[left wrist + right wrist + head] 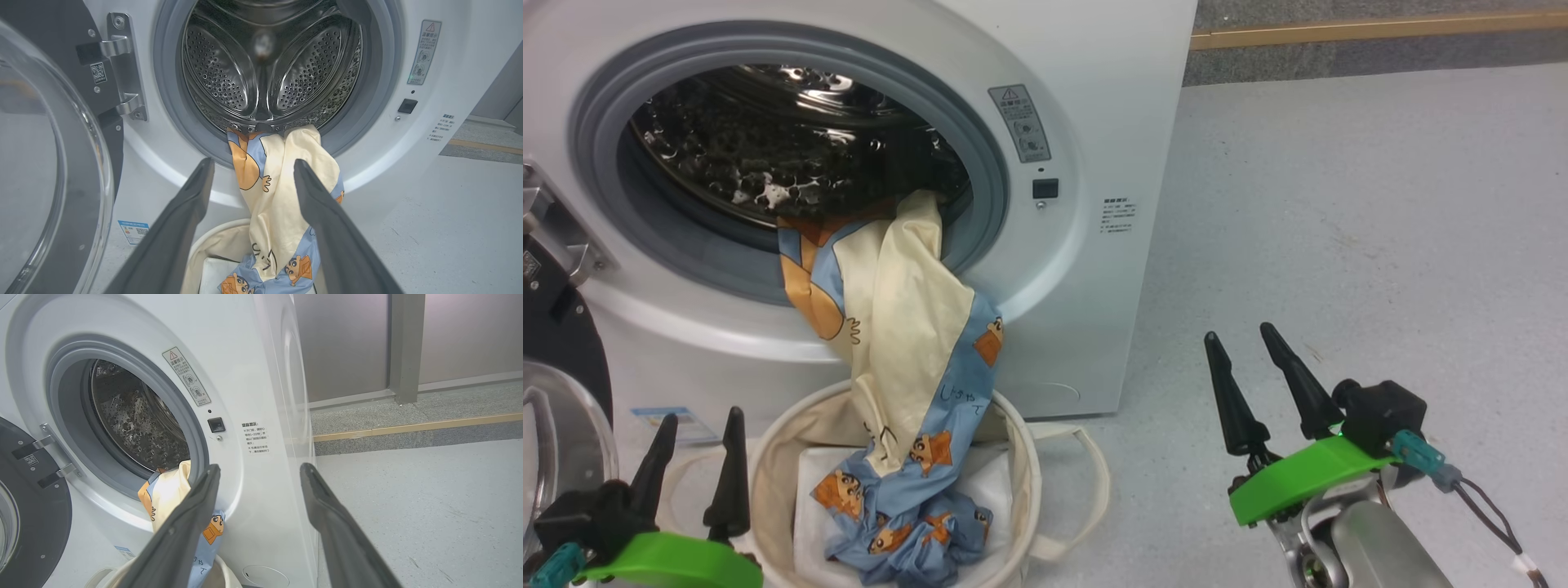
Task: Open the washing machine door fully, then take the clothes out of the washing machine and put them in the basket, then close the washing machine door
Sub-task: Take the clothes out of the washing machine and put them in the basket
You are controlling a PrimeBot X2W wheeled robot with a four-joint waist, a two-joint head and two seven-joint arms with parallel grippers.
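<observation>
The white washing machine (1086,98) has its round opening uncovered, with the steel drum (269,69) showing inside. Its door (45,163) is swung open to the left, black rim and glass bowl toward me. A blue and cream garment (907,327) hangs from the lip of the opening down into the cream basket (1021,465) on the floor below. My left gripper (698,416) is open at the basket's left, nothing between its fingers. My right gripper (1245,331) is open over bare floor to the machine's right, empty.
A flat white folded sheet (809,490) lies in the basket's bottom under the garment. Grey floor (1380,229) stretches to the right of the machine. A raised kerb with a yellow strip (1372,33) runs along the back.
</observation>
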